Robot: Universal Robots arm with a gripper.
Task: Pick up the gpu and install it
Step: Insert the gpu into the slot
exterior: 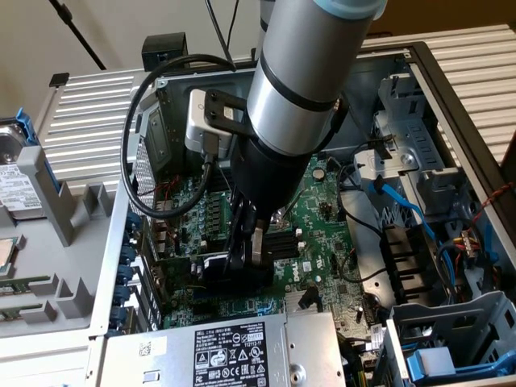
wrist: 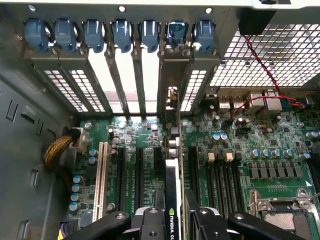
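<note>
Gripper (wrist: 172, 220) fingers (wrist: 150, 222), nearest the wrist camera, are closed partway on the gpu (wrist: 173, 185), which they clamp by its edge. From the exterior view the robot arm (exterior: 302, 81) reaches down into the open computer case (exterior: 451, 121), over the green motherboard (exterior: 322, 210). That card stands on edge above the motherboard's expansion slots (wrist: 122, 175), its silver bracket end toward the blue-clipped rear slot bay (wrist: 120, 35).

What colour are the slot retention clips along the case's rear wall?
Blue; the clips show best in the wrist view, in a row above the slot covers.
</note>
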